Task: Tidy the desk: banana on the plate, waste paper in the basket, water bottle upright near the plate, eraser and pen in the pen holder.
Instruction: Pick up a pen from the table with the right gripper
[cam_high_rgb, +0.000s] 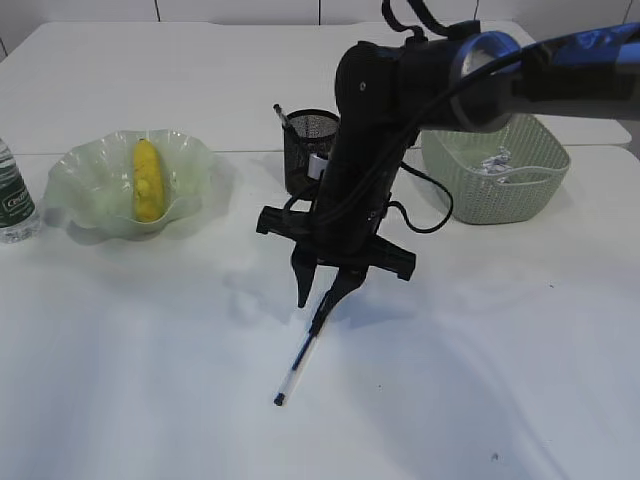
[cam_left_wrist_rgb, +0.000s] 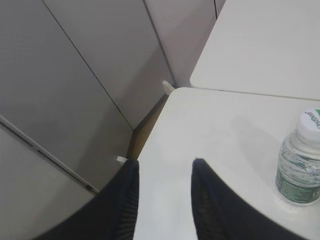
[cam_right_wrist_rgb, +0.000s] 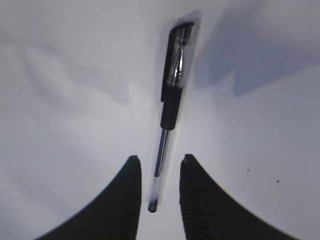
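A clear pen (cam_high_rgb: 302, 352) with a black cap lies on the white desk (cam_high_rgb: 150, 380). My right gripper (cam_high_rgb: 322, 292) hangs over its upper end, open. In the right wrist view the pen (cam_right_wrist_rgb: 170, 105) runs between the fingers (cam_right_wrist_rgb: 125, 200) with a gap on each side. The banana (cam_high_rgb: 147, 180) lies in the pale green plate (cam_high_rgb: 80, 165). The water bottle (cam_high_rgb: 12, 200) stands upright left of the plate. Waste paper (cam_high_rgb: 497, 160) sits in the sage basket (cam_high_rgb: 520, 195). Something white shows at the pen holder (cam_high_rgb: 312, 140); I cannot tell whether it is the eraser. My left gripper (cam_left_wrist_rgb: 165, 162) is open and holds nothing, with the bottle (cam_left_wrist_rgb: 300, 165) to its right.
Another pen (cam_high_rgb: 281, 113) sticks out of the pen holder. A black cable (cam_high_rgb: 432, 205) loops from the right arm in front of the basket. The left wrist view looks over the desk's corner (cam_left_wrist_rgb: 172, 92) toward grey wall panels (cam_left_wrist_rgb: 75, 100).
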